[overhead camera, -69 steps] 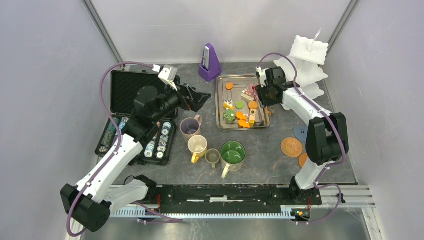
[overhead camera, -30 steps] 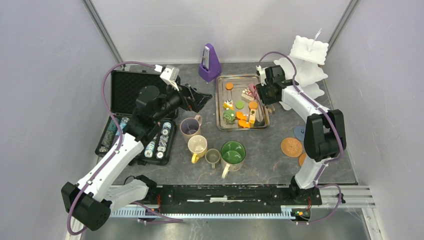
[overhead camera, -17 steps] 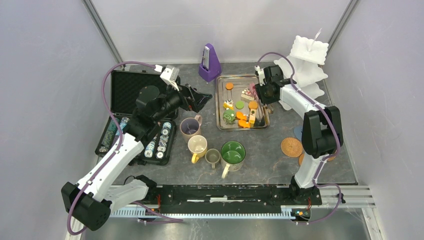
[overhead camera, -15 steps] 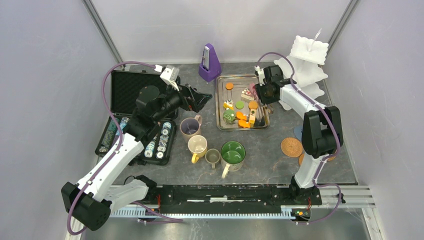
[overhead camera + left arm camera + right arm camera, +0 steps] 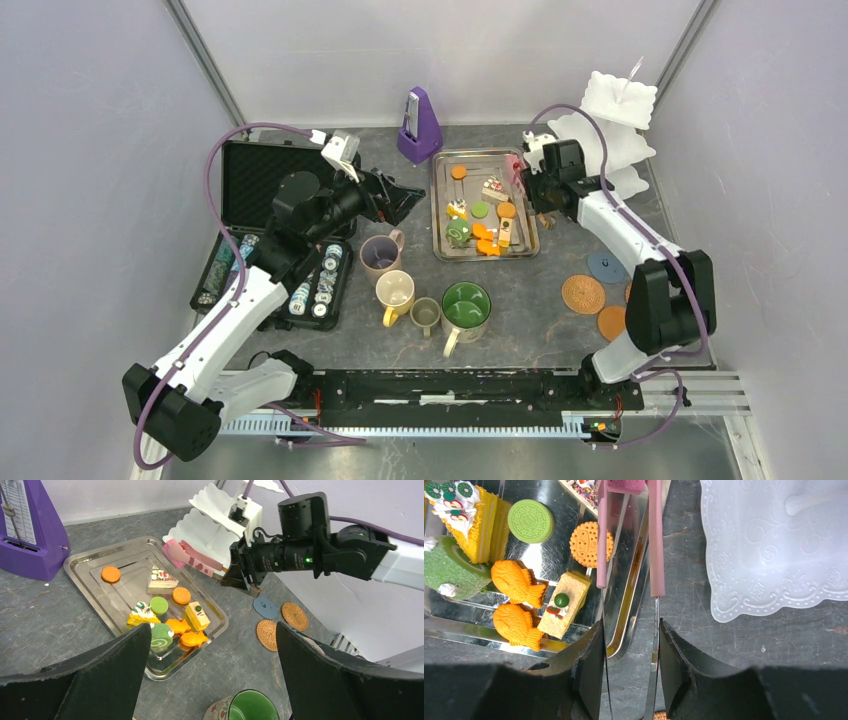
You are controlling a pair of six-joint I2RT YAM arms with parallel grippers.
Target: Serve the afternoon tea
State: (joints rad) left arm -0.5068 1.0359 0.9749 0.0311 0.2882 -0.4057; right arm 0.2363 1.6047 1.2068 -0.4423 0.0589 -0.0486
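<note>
The right claw [image 5: 630, 647] is clamped on pink tongs [image 5: 655, 540], which reach over the right rim of the metal tray [image 5: 90, 582], beside the white stand [image 5: 610, 135]. Toy pastries [image 5: 160, 605] lie in the tray. Left of the tray, the left claw [image 5: 212, 645] hangs above the surface, fingers wide apart.

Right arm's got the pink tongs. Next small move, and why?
Probably carry the pink cake held in the tongs right to the white stand. Their tips hang by the far right rim of the tray, the pink cake is held between them, the other pastries lie in the tray, and the white stand looks bare.
</note>
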